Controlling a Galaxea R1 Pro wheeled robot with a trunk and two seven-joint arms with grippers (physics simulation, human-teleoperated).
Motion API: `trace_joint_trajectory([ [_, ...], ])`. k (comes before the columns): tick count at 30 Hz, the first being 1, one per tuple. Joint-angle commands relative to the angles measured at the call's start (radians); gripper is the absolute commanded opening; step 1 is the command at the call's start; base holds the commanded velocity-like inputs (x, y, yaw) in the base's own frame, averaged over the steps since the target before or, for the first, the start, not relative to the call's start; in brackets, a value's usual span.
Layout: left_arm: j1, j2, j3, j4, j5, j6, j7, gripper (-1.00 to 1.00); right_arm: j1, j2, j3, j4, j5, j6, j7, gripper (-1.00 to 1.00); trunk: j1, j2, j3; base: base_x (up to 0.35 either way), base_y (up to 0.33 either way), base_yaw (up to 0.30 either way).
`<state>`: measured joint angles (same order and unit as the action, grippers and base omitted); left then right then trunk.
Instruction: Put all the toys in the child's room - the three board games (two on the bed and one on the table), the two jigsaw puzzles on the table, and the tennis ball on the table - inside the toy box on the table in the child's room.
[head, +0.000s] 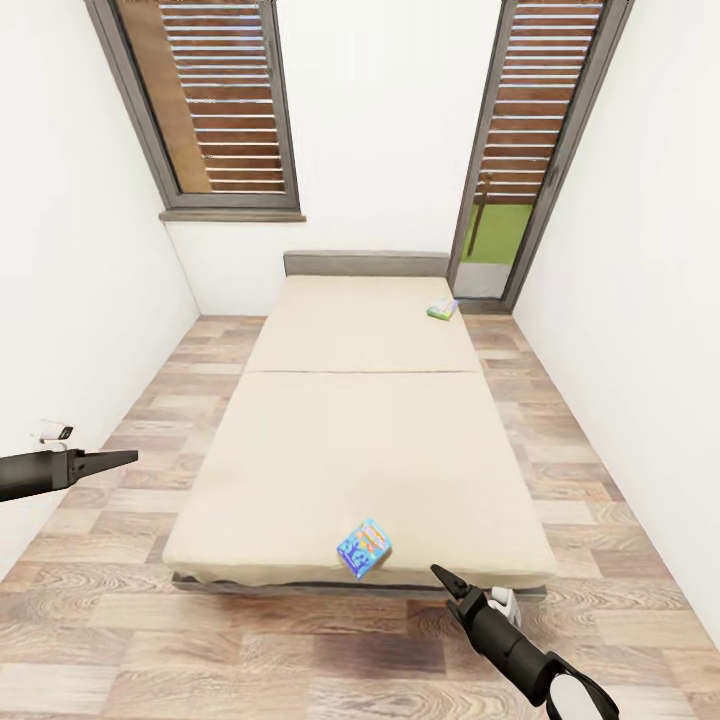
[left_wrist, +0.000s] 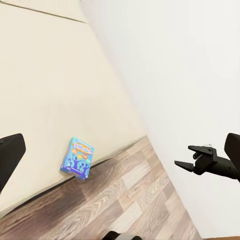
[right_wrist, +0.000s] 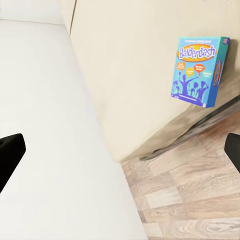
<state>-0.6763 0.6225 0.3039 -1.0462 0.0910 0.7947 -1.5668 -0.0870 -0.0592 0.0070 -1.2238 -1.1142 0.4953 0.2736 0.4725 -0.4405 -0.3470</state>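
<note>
Parked at the foot of the bed (head: 360, 450), likely to reach the games first. Two board games counted: blue game (head: 364, 547) just ahead of the right end effector (head: 447, 581), pale game (head: 442, 309) far beyond, near the headboard. Right end effector spread open, empty; left end effector (head: 120, 458) off aside, also open.

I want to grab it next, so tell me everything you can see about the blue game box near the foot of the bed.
The blue board game is a thin rectangular box printed "Balderdash" with cartoon figures. It lies flat on the beige mattress, turned askew, close to the foot edge. Nothing else touches it; the right end effector is nearby but apart.
</note>
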Motion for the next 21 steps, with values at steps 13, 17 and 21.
trace_joint_trajectory([
  [13,0.000,0.000,0.000,0.000,0.000,0.011,-0.004,1.00,0.000,-0.001,0.001,0.000,-0.006,0.003,-0.001,1.00,0.001,-0.002,0.020,0.000,0.000,0.000],
  [17,0.000,0.000,0.000,0.000,0.000,0.011,-0.004,1.00,0.000,-0.001,0.001,0.000,-0.007,0.003,-0.001,1.00,0.001,-0.002,0.025,0.000,0.000,0.000],
  [21,0.000,0.000,0.000,0.000,0.000,0.011,-0.004,1.00,0.000,-0.001,0.000,0.000,-0.007,0.003,-0.001,1.00,0.001,-0.002,0.027,0.000,0.000,0.000],
])
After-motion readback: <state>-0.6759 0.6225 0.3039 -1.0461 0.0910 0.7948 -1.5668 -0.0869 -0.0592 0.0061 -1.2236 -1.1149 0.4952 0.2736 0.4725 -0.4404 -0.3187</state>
